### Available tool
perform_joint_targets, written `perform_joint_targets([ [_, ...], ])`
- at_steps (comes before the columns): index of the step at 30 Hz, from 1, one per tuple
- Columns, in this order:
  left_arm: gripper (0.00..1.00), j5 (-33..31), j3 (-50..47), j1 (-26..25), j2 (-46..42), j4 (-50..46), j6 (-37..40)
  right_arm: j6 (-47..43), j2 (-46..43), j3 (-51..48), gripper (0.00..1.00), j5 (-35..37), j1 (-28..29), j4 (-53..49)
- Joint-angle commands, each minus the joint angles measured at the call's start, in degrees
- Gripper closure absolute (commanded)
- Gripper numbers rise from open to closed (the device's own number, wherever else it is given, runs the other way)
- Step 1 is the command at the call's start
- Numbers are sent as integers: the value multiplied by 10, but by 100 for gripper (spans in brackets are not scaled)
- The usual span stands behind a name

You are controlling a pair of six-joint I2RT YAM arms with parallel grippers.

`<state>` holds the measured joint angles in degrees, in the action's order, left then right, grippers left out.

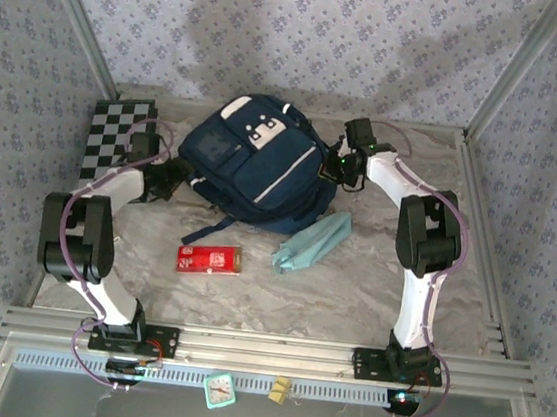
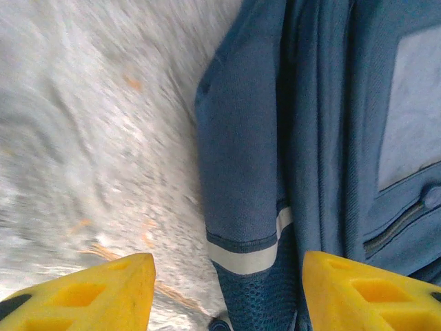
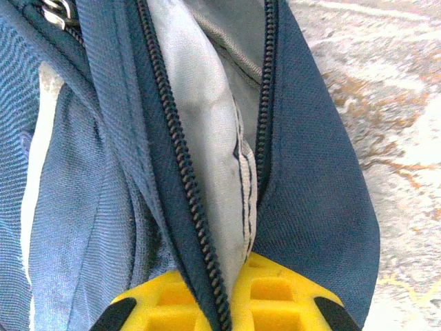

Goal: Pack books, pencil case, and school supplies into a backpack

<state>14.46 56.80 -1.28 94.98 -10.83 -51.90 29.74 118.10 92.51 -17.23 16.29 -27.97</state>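
— Navy backpack (image 1: 254,160), overhead view: location?
— Rear centre of the table (image 1: 348,307), lying flat. The teal pencil case (image 1: 312,241) lies just beside its near right edge. The red box (image 1: 209,258) lies in front of it, apart. The chequered board (image 1: 116,135) occupies the rear left corner. The left gripper (image 1: 174,179) sits at the backpack's left side, the right gripper (image 1: 342,165) at its right side.
— Left wrist view: jaw condition?
— Apart. One yellow finger (image 2: 89,293) is over bare table and clear of the fabric, the other (image 2: 372,289) is over the backpack. A side panel with a white stripe lies between them.
— Right wrist view: jaw condition?
— Closed. The yellow fingers (image 3: 275,296) pinch the backpack's zip edge. The zip is parted, and grey lining shows inside
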Motion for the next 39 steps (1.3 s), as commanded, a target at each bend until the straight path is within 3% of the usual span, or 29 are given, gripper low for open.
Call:
perform_joint_targets([
  [1, 41, -15, 2, -31, 13, 41, -55, -40, 9, 32, 97, 11, -13, -7],
  [8, 41, -22, 3, -39, 63, 84, -122, -45, 17, 37, 96, 2, -22, -9],
  [13, 49, -20, 15, -47, 89, 96, -151, -43, 29, 48, 96, -2, -23, -7],
  [16, 57, -32, 21, -61, 95, 97, -154, -42, 40, 63, 95, -2, -24, -1],
  [20, 76, -14, 32, -76, 112, 116, -166, -45, 71, 121, 91, 1, -29, -21],
  [24, 93, -10, 25, -92, 98, 120, -181, -52, 95, 186, 73, 17, -39, -57],
  [30, 100, -23, 10, -125, 62, 117, -216, -84, 34, 180, 40, 109, -41, -129],
  [35, 100, -31, -2, -139, 46, 131, -250, -75, -59, 85, 34, 158, 14, -154],
  [39, 100, -38, -10, -159, 27, 137, -283, -31, -105, 28, 35, 200, 111, -154],
])
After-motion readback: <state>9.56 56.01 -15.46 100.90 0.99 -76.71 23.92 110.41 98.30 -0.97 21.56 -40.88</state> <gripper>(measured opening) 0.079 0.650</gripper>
